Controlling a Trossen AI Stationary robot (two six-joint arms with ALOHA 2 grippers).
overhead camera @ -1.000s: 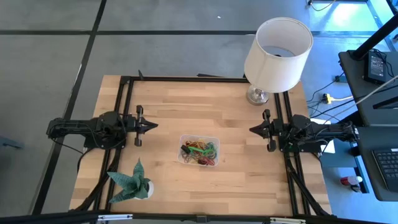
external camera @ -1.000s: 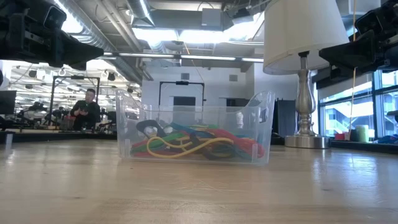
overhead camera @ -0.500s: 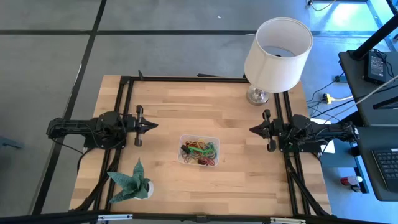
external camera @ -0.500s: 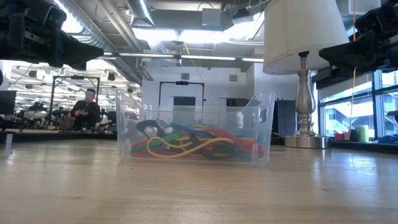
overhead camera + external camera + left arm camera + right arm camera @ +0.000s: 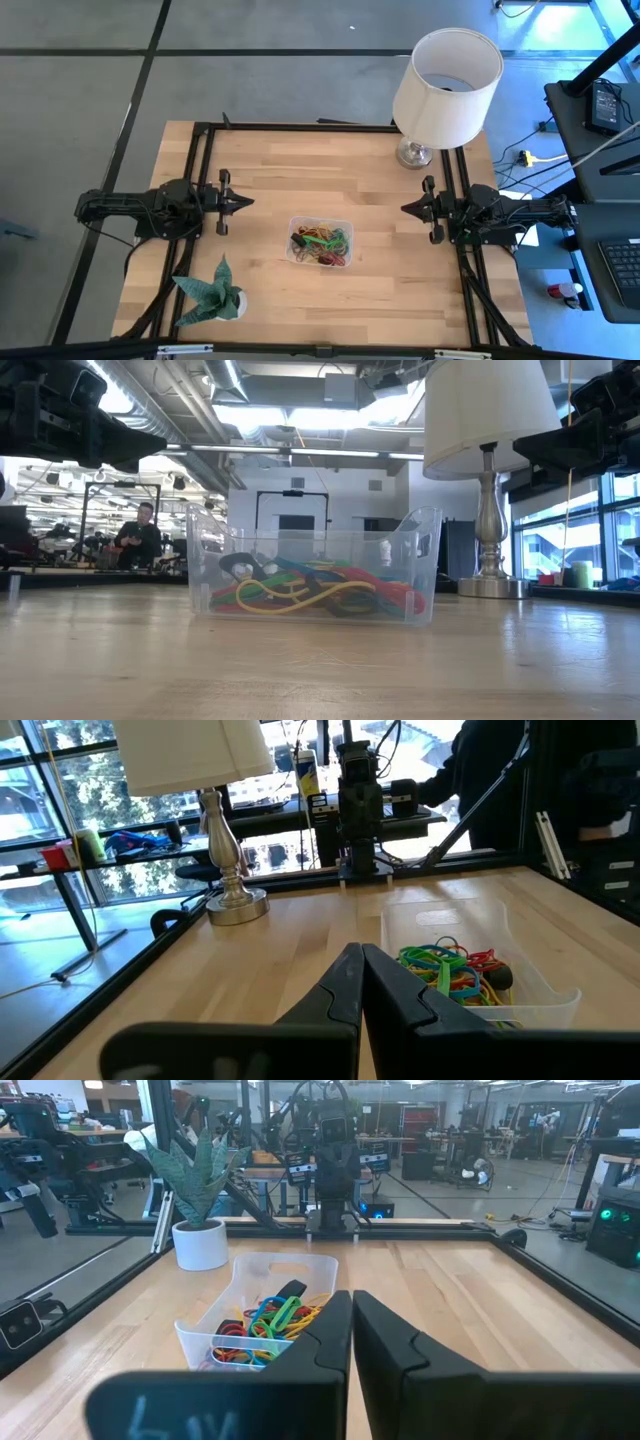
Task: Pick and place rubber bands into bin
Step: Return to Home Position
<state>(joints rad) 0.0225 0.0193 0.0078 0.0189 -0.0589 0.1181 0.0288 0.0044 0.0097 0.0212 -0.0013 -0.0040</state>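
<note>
The clear bin point(image 5: 320, 241) stands on its flat bottom near the middle of the table, a little toward the near edge. Many coloured rubber bands point(image 5: 319, 244) lie piled inside it, also seen through its wall in the low view point(image 5: 310, 592). My left gripper point(image 5: 250, 202) hovers shut above the table's left side, its fingers level and pointing right. My right gripper point(image 5: 404, 208) hovers shut above the right side, pointing left. Both stay well clear of the bin; in the wrist views the bin point(image 5: 470, 965) point(image 5: 262, 1315) lies ahead and to one side of the shut fingers.
A table lamp with a white shade point(image 5: 446, 75) stands at the far right corner, its metal foot point(image 5: 414, 153) on the wood. A green succulent-like plant in a white pot point(image 5: 212, 292) stands at the near left corner. A black frame rims the table.
</note>
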